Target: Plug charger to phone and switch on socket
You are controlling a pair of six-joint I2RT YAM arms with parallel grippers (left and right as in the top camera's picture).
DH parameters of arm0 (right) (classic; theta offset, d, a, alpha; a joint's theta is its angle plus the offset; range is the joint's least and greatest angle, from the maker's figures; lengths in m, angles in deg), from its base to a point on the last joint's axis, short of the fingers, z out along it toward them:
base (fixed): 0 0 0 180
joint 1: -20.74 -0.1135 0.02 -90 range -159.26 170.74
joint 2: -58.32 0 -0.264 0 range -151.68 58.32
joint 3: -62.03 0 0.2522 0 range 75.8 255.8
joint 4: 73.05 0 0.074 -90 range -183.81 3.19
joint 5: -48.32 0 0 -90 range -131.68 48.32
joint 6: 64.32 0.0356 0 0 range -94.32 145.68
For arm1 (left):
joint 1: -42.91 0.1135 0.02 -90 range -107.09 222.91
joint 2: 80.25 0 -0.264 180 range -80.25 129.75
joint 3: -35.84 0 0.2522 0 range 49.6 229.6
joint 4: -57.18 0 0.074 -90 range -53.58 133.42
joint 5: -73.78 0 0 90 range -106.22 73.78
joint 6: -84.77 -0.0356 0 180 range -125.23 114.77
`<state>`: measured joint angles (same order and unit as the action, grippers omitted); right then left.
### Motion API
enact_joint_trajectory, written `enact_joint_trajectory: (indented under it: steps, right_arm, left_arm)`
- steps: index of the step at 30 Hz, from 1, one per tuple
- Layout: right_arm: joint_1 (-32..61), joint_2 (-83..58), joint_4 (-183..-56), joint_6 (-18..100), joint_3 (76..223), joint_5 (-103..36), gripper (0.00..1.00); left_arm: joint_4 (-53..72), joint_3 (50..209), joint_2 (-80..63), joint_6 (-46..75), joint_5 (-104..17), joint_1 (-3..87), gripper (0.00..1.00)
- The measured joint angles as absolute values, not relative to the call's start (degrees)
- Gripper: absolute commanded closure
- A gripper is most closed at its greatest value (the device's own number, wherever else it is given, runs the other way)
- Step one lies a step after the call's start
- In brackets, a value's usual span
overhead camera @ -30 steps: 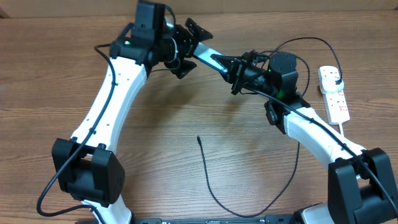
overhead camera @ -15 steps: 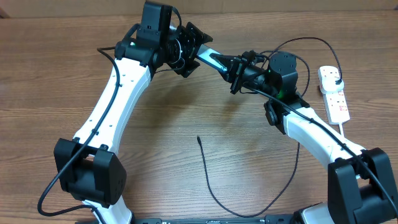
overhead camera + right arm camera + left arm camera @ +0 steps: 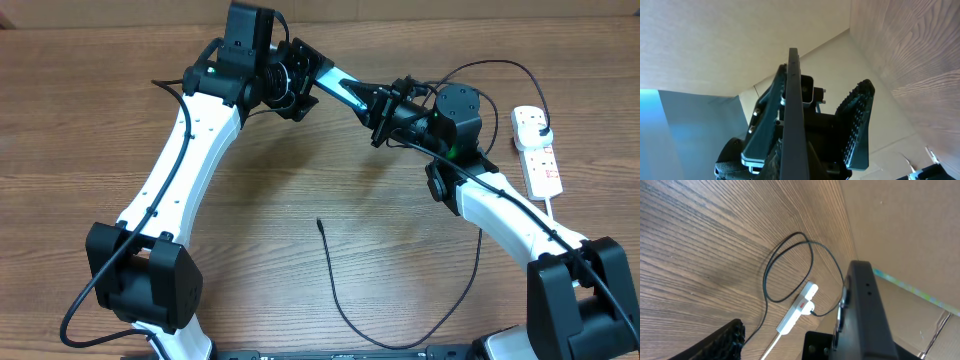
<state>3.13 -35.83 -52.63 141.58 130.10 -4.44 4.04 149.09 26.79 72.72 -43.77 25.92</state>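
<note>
Phone (image 3: 345, 93) hung above the worktop (image 3: 250, 230), slim and dark-edged with a cyan glowing screen. The right gripper (image 3: 383, 112) was clamped shut on one end, while the left gripper (image 3: 300, 78) stood with its jaws apart astride the other end. The charger (image 3: 331, 280) lay on the worktop, its connector tip (image 3: 319, 224) free and well apart from the phone, with its plug seemingly seated in the socket (image 3: 537, 150) at the right. Plugging the phone in was judged still to be done, and the switch position could not be told.

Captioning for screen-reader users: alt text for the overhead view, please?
Two robot arms meet above the far side of a wooden table: the right fingers grip a lit phone, the open left fingers straddle its other end. A black cable lies in front, its tip free; a white power strip at right.
</note>
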Motion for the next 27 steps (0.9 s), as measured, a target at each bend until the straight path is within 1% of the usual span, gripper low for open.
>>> enact_joint_trajectory:
  steps: [3,4,6,10,18,20,21,22,27]
  right_arm:
    - [3.2,-35.8,-52.7,141.5,130.1,-4.3,0.96]
    - [3.1,-35.8,-52.8,141.6,130.1,-4.2,0.96]
    - [3.1,-35.8,-53.0,141.6,130.1,-4.0,0.96]
    - [3.1,-36.0,-53.0,141.6,130.1,-3.6,0.96]
    - [3.1,-36.1,-53.1,141.6,130.1,-3.2,0.96]
    - [3.1,-36.1,-53.1,141.6,130.1,-3.1,0.96]
    - [3.1,-36.1,-53.1,141.6,130.1,-3.1,0.96]
    - [3.1,-36.1,-53.2,141.6,130.1,-3.0,0.96]
    - [3.1,-36.2,-53.2,141.5,130.1,-2.7,0.96]
  left_arm:
    - [4.1,149.1,26.8,73.0,-43.6,25.9,0.41]
    - [4.2,149.1,26.8,73.0,-43.6,25.9,0.46]
    - [4.3,149.1,26.8,73.1,-43.6,25.9,0.46]
    - [4.3,149.1,26.8,74.1,-43.5,25.9,0.51]
    - [4.4,149.1,26.8,75.5,-43.6,25.9,0.55]
    - [4.5,149.1,26.8,75.6,-43.6,25.9,0.59]
    - [4.5,149.1,26.8,75.7,-43.6,25.9,0.63]
    - [4.5,149.1,26.8,75.7,-43.6,25.9,0.64]
    - [4.7,149.3,26.8,75.8,-43.4,25.9,0.65]
